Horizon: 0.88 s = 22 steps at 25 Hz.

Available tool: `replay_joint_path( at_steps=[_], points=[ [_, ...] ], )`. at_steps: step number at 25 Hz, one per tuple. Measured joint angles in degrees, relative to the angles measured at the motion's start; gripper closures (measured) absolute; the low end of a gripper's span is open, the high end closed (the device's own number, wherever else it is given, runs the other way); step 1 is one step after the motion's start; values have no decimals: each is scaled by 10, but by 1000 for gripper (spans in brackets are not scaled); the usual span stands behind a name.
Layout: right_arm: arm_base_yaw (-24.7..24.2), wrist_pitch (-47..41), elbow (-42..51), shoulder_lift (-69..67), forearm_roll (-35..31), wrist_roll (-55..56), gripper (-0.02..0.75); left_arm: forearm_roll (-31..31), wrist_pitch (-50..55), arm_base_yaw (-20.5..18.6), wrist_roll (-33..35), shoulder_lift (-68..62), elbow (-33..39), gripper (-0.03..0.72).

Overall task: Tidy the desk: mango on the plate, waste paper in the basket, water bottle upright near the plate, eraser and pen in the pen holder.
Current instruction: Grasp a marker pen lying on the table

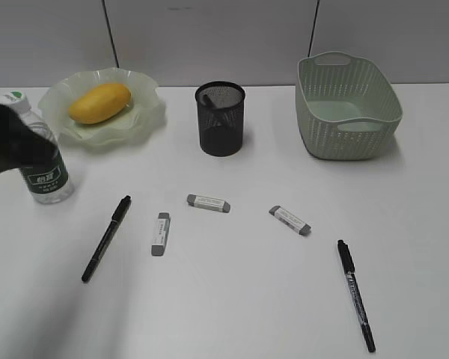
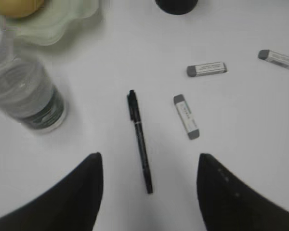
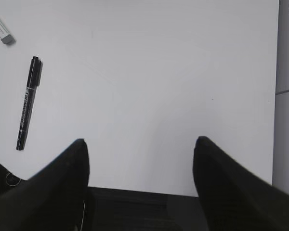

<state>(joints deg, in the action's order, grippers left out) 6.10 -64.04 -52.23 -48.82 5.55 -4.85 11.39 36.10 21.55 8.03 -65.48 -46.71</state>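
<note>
three erasers (image 1: 208, 203), two black pens (image 1: 106, 238), one mango (image 1: 99, 102) on plate (image 1: 142, 112), one upright water bottle (image 1: 46, 168), left tool (image 2: 149, 180) jaws apart, right tool (image 3: 139, 163) jaws apart

Mango (image 1: 99, 102) on plate (image 1: 142, 112)

Mango (image 1: 99, 102) on plate (image 1: 146, 112); water bottle (image 1: 45, 161) before plate.

Matte black, tapered end effector (image 2: 149, 163) fingers (image 2: 82, 192)
</note>
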Motion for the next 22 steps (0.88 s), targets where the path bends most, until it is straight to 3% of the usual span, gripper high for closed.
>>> replay_joint_path(
  at_steps=[4,15,22],
  points=[
    [0,4,52,85,-8,3,202,1,-41,30,-35,-95,-27,218],
    [0,8,162,303,-22,3,202,1,-77,30,-70,-287,-93,222],
    [0,-1,212,362,-23,13,202,0,-103,30,-72,-361,-105,225]
  ],
)
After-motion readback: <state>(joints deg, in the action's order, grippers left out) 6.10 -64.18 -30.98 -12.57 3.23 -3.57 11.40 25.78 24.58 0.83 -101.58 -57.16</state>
